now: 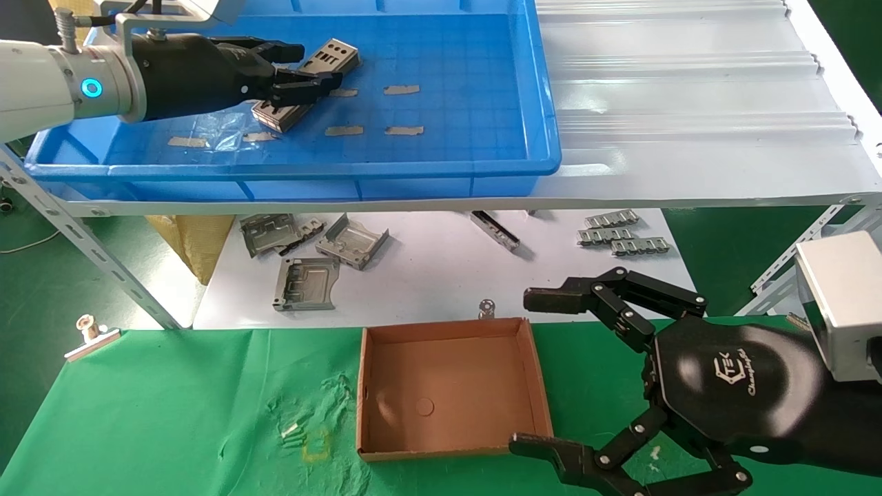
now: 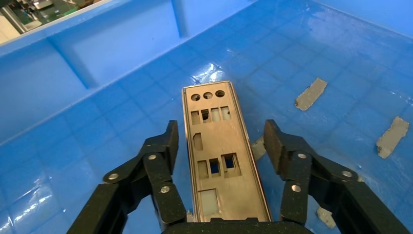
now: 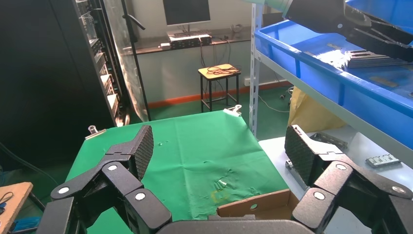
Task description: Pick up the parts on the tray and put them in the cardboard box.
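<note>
Left gripper (image 1: 306, 67): reached into the tray (image 1: 482, 165) at far left — jaws apart, straddling a part (image 2: 219, 151) lying flat on the tray floor; whether the fingers touch its edges cannot be told.
Parts: the straddled plate.
Right gripper (image 1: 544, 372): hovering at near right, just beside the cardboard box (image 1: 448, 331) — jaws wide apart, nothing held.
Cardboard box: seated on the green cloth (image 1: 172, 413) of the bench, no parts seen inside.
Lower shelf: squarish brackets (image 1: 306, 282) and ridged strips (image 1: 623, 238).
</note>
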Motion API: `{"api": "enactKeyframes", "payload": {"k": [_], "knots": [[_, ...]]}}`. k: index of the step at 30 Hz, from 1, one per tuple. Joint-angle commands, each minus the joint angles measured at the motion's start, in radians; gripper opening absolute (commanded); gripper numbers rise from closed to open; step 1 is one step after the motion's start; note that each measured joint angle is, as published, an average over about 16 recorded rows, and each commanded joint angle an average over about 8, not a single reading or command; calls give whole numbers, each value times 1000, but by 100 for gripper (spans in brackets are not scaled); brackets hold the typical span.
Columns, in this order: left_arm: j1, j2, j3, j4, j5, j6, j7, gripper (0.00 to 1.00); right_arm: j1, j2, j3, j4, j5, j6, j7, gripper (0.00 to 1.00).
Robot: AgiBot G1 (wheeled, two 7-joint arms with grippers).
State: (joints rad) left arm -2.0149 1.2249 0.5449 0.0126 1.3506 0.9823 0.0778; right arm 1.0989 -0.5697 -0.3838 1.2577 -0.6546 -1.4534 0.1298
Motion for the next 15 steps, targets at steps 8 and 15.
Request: {"api": "enactKeyframes", "payload": {"k": [8,15], "knots": [[6,1,-3,-7,-4,-13,-1,0,0,0,0,0,0,0,0,100],[8,4,-2,-9,-4,-18,-2,0,0,0,0,0,0,0,0,100]]}}
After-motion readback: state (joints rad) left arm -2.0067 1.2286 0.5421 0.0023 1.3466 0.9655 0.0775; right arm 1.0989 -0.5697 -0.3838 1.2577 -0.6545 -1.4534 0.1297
